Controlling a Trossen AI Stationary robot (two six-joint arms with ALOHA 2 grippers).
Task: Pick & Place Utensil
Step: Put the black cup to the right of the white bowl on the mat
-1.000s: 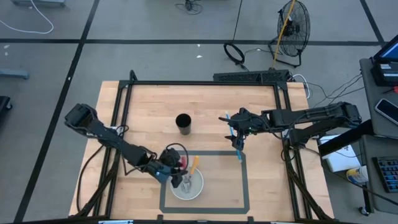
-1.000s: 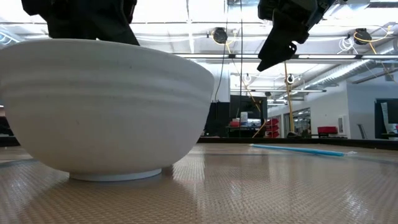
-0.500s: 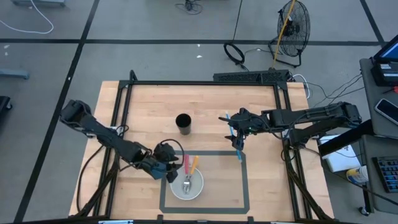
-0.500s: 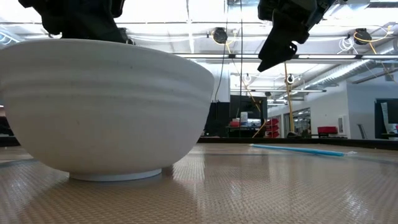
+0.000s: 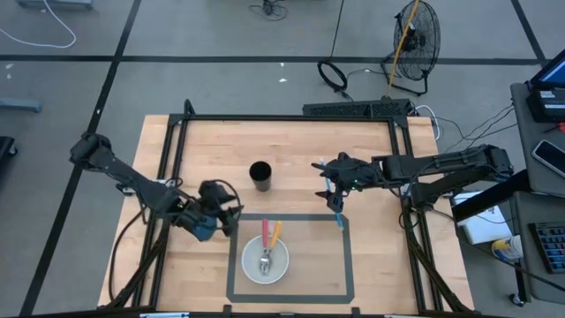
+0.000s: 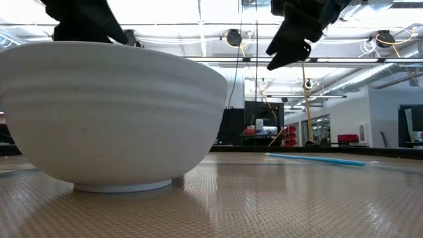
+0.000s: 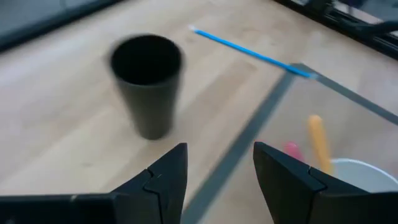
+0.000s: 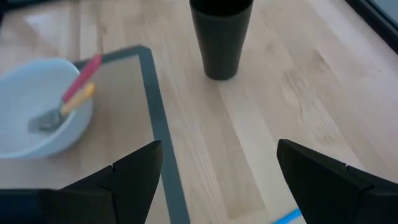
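Nearest the front edge of the table (image 5: pixel 371 265), inside the grey taped rectangle (image 5: pixel 346 256), sits the white bowl (image 5: pixel 265 261); a pink-handled utensil (image 5: pixel 263 233) and an orange-handled utensil (image 5: pixel 275 234) lean side by side on its far rim, and a metal utensil head (image 5: pixel 264 262) lies in its hollow. Just left of the bowl, outside the tape, the left end effector (image 5: pixel 224 213) hangs over bare wood, released, its two fingers (image 7: pixel 168 177) spread with nothing between them. Farther back stands the upright black cup (image 5: pixel 259 175), well apart from the bowl. To the right, a blue straw (image 5: pixel 335 208) lies across the tape's far right corner. Above its far end the right end effector (image 5: pixel 325 169) hovers, fingers wide apart and empty.
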